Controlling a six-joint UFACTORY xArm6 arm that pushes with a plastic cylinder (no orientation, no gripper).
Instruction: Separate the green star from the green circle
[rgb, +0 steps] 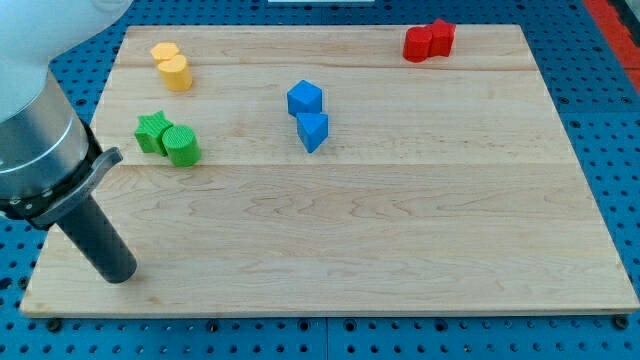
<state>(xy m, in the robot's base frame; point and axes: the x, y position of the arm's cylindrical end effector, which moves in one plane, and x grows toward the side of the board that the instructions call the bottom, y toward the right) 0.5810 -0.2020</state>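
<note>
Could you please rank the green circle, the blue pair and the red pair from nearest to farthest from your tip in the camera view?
My tip sits near the view's bottom-left corner.
1. Green circle, above my tip on the view's left, touching the green star.
2. Blue blocks, near the board's middle.
3. Red blocks, at the view's top right.

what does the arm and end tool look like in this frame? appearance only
A white rounded arm housing at the view's top left, then a grey metallic cylinder ringed by a dark clamp band with a small tab. Below it, a straight dark grey rod ends in my tip. No cables or markings show.
</note>
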